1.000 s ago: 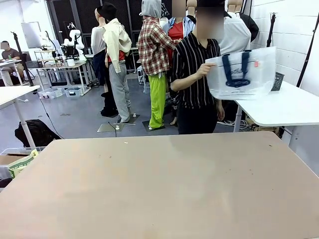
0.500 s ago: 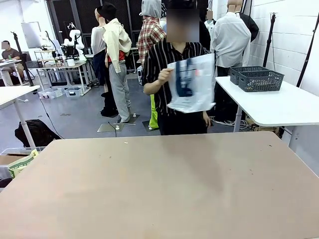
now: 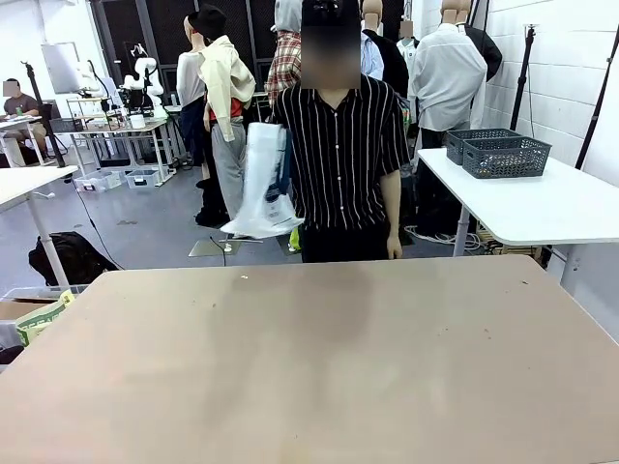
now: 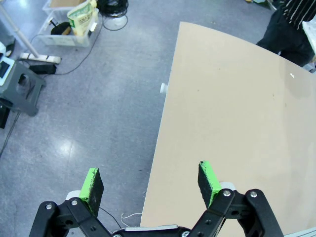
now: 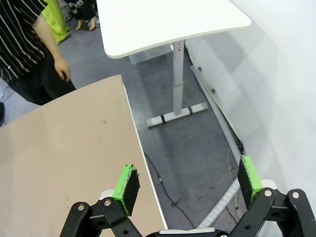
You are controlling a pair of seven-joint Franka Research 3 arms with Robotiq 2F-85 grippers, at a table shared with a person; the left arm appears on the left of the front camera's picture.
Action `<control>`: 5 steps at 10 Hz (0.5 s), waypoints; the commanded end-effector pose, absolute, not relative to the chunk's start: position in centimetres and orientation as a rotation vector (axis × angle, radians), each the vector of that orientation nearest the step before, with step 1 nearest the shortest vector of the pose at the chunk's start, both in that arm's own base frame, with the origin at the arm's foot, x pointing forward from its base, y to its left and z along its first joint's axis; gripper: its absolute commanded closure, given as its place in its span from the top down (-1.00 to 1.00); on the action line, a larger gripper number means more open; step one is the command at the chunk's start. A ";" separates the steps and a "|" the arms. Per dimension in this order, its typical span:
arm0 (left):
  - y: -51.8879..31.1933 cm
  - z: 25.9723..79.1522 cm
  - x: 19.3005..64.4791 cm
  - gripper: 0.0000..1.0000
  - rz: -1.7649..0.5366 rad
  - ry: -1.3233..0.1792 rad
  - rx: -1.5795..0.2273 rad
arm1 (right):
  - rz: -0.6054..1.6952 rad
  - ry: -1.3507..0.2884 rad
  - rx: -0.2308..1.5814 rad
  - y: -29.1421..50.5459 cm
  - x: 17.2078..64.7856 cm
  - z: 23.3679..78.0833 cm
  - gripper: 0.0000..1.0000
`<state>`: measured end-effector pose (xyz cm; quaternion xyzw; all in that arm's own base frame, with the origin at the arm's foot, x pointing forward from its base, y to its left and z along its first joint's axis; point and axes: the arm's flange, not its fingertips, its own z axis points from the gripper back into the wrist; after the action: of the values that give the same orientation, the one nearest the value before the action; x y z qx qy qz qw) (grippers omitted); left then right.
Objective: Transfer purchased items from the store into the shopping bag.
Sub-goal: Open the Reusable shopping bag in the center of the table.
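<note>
Shopping bag [image 3: 263,184] is smeared with motion blur: a translucent white shape with a dark streak where the handles would be. Print is unreadable and I can't tell whether anything is inside. It is up in the air at the person's [image 3: 340,145] side, toward the robot's left, beyond the far edge of the tabletop [image 3: 309,367] and not touching it. The hand holding it is hidden behind the bag. The person's other hand [image 3: 394,249] hangs loose by the hip, and the legs are cut off by the tabletop edge. One bag, one person at this tabletop. On the white side table [image 3: 551,208] to the robot's right sit two dark grey lattice baskets [image 3: 508,153], one partly behind the other, contents not visible from here. Left pincer [image 4: 149,180]: released, jaws spread wide, two green pads, nothing between them. It hangs over the tabletop's side edge, one pad above the grey floor and one above the board. The person shows there as dark trousers cropped at the top corner. Right pincer [image 5: 187,180]: also released and wide, two green pads, empty, straddling the opposite edge of the tabletop with floor and a cable below. Two pincers counted, neither touching anything.
</note>
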<state>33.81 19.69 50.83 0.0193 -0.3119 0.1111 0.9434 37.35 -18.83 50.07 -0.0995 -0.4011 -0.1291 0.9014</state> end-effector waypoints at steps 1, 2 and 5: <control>19.8 50.8 33.7 1.00 0.217 -0.632 0.051 | -0.259 -0.821 -0.216 -18.7 37.4 50.0 1.00; 19.8 50.8 33.7 1.00 0.217 -0.632 0.051 | -0.259 -0.821 -0.216 -18.7 37.4 50.0 1.00; 19.8 50.8 33.7 1.00 0.217 -0.632 0.051 | -0.259 -0.821 -0.216 -18.7 37.4 50.0 1.00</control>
<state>33.81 19.69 50.83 0.0193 -0.3119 0.1111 0.9434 37.35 -18.83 50.07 -0.0995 -0.4011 -0.1291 0.9014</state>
